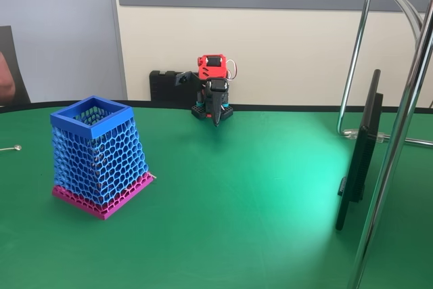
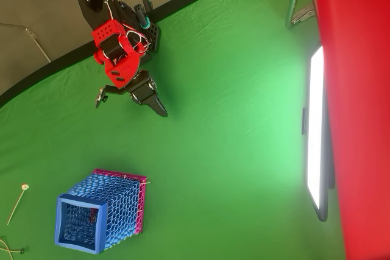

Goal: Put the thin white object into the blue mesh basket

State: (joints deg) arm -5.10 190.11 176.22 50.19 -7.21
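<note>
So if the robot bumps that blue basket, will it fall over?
Probably not easily. The blue mesh basket flares out to a wide pink base sitting flat on the green table, so it should resist tipping. Its walls are open honeycomb mesh, so it is likely light, and a push may slide it across the cloth instead.

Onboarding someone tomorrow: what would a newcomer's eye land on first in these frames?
Likely the blue mesh basket on its pink base, standing at the left of the green table in the fixed view. Next, the red-and-black arm folded at the far table edge, its tool pointing down, and the bright screen at the overhead view's right.
</note>
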